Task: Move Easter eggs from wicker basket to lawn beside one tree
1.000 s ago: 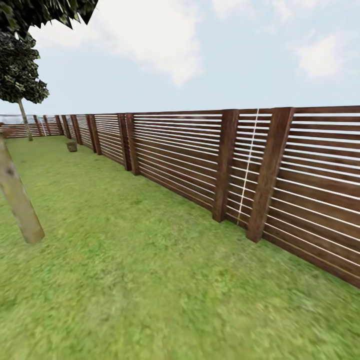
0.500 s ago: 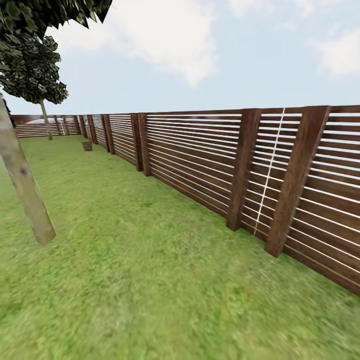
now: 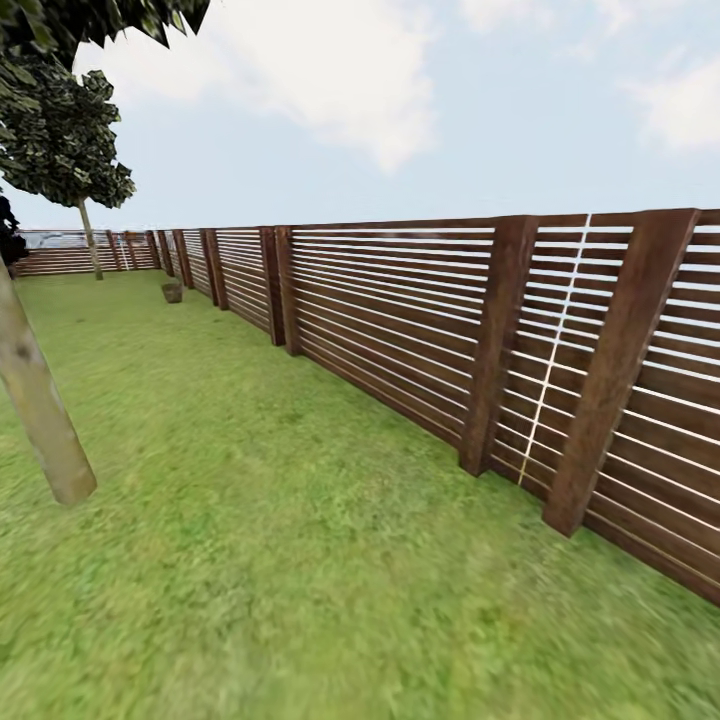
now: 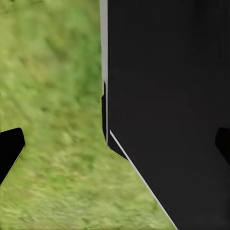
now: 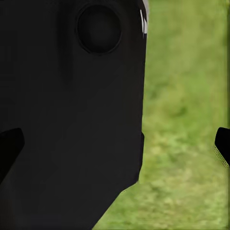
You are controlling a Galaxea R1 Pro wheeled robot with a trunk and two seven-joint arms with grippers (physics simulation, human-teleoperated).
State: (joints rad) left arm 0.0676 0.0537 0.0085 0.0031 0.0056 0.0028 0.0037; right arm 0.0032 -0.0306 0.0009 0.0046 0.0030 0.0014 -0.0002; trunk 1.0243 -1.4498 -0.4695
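Note:
The lawn stretches ahead of me in the head view. A tree with a thick mottled trunk leans at the left edge, its dark leaves overhead. Far off by the fence sits a small brown thing that looks like the wicker basket; it is too distant to make out any detail. The Easter eggs are out of view. My left gripper hangs open over grass beside a black part of the robot's body, with nothing between its fingers. My right gripper is open too, empty, with grass beyond it.
A brown slatted wooden fence runs along the right side from near to far and turns across the back. A thin-trunked tree stands at the far left by the back fence. Open grass lies between the trunk and the fence.
The head view has swung a little to the left and moved forward, so fence and trunk have shifted in the picture. Nothing in the garden itself has moved.

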